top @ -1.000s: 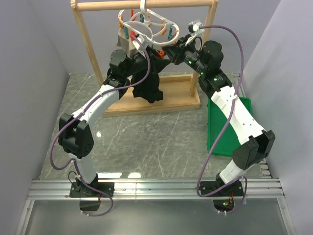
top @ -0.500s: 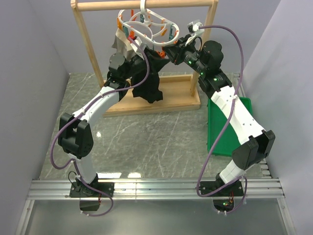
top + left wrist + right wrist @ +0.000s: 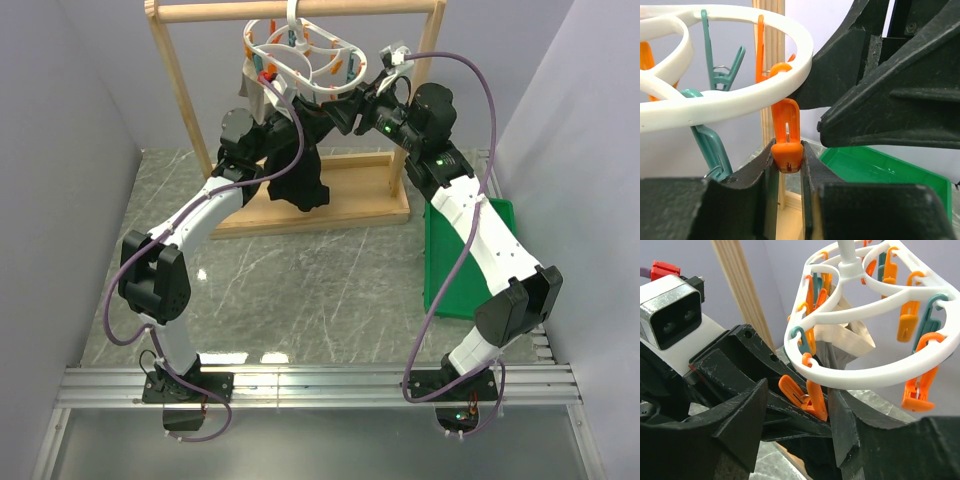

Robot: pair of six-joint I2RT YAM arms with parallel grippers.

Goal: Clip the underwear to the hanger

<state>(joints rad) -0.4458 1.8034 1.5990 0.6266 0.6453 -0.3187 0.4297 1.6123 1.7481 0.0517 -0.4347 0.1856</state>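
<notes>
- Underwear (image 3: 300, 178) hangs black and bunched in front of the wooden rack (image 3: 187, 110), just under the white hanger (image 3: 300, 60), in the view from above; its top edge is lost behind the two arms.
- Both arms reach up from the near edge of the bench (image 3: 300, 270) to the hanger's near rim, left claw (image 3: 298, 112) and right claw (image 3: 342, 106) close together. A grey-beige garment (image 3: 254, 90) hangs at the hanger's left side, and a green tray (image 3: 470, 250) sits at the right edge.
- Seen from the left wrist, the left claw (image 3: 786, 162) is pinched narrow on an orange peg (image 3: 794, 117) dangling from the hanger (image 3: 740, 102), one finger pressed to each side of the peg's lower end.
- Beside it hang teal pegs (image 3: 715, 75); the right claw's black fingers (image 3: 890, 110) fill the upper right of that view, the green tray (image 3: 880, 170) below them.
- Seen from the right wrist, the right claw (image 3: 799, 397) stands wide, gripping nothing; orange pegs and the left claw's fingers lie in the gap.
- Above, the hanger (image 3: 865, 377) carries orange and teal pegs, with the grey-beige garment (image 3: 852, 340) hanging beneath it. The left arm's camera (image 3: 670, 315) sits at left. Whether the dark mass at the bottom edge is the underwear cannot be told.
</notes>
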